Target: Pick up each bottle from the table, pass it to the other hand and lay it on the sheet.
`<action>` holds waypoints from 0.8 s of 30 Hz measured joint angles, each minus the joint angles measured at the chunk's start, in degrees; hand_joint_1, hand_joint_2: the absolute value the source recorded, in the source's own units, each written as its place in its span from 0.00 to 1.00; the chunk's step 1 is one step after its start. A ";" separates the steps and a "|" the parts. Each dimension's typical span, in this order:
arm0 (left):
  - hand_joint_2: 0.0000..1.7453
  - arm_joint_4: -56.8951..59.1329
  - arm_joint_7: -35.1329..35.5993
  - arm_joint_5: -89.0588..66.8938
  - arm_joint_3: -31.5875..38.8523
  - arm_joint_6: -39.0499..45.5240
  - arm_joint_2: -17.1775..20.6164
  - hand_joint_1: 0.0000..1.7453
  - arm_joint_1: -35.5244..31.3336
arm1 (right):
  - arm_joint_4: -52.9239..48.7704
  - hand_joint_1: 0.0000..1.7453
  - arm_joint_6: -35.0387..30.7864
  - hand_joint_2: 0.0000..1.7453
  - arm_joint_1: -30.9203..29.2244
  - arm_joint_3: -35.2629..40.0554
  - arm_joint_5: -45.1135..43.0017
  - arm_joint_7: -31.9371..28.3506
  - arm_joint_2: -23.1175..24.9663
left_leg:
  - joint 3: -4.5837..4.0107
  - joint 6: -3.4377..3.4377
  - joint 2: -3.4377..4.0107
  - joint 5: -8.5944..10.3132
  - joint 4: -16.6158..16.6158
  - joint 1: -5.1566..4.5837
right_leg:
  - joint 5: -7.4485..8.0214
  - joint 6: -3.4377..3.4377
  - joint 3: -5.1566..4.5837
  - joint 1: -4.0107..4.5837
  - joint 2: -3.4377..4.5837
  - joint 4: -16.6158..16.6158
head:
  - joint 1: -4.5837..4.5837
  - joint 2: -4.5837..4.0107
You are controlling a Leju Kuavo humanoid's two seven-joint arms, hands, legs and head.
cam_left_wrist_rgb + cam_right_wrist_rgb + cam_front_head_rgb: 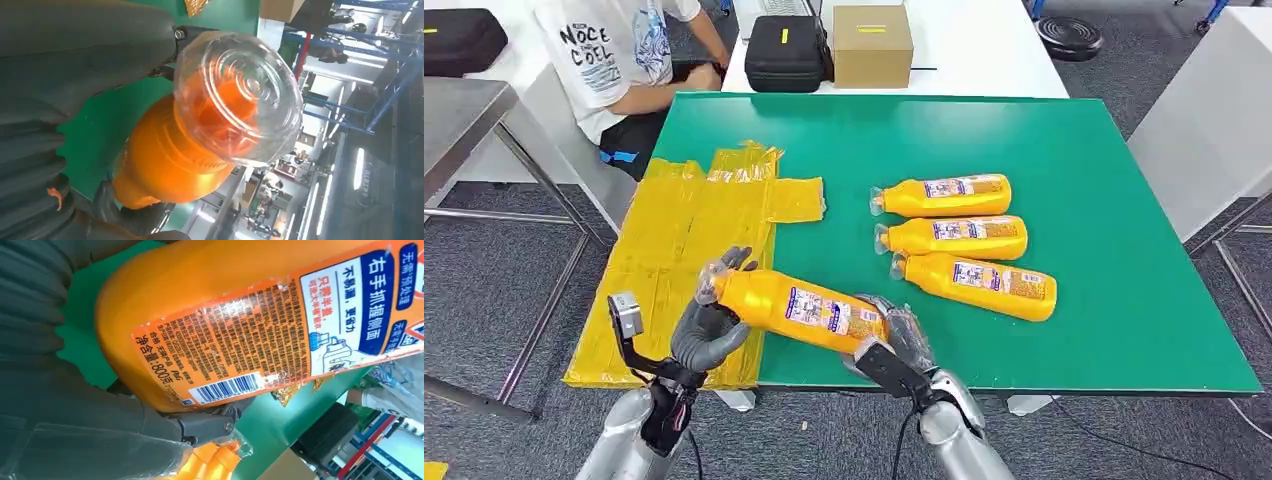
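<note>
An orange bottle [804, 308] with a clear cap [240, 95] hangs tilted over the front edge of the green table [1084, 140]. My left hand [709, 335] is open at its neck end, with the thumb [90, 55] and the fingers spread beside the shoulder below the cap. My right hand [899, 340] holds the base end, the labelled side [240, 335] facing up. The crinkled yellow sheet [684, 230] covers the table's left side, just beyond my left hand. Three more orange bottles [949, 195], [959, 237], [979, 283] lie side by side on the right half.
A person in a white T-shirt [624, 60] sits at the table's far left corner. A black case [786, 50] and a cardboard box [872, 45] stand on the white table behind. A metal table [454, 120] is at the left and a white one [1204, 130] at the right.
</note>
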 measured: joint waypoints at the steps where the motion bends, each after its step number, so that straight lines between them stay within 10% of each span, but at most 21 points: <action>1: 1.00 0.11 0.04 0.09 -0.09 0.00 0.00 0.00 -0.02 | 0.18 1.00 -0.22 1.00 -0.01 0.00 0.04 0.00 0.09 | 0.00 0.00 0.00 0.00 0.00 0.00 | 0.00 0.00 0.00 0.00 0.00 0.00 | 0.00 0.00; 24: 1.00 3.13 0.00 1.42 -2.67 -0.07 0.00 0.00 -2.89 | 3.32 1.00 1.07 1.00 -1.70 3.85 -0.22 -0.46 3.17 | 0.00 0.00 0.01 0.00 0.00 0.01 | 0.00 0.00 -0.03 0.01 0.01 0.01 | 0.02 0.00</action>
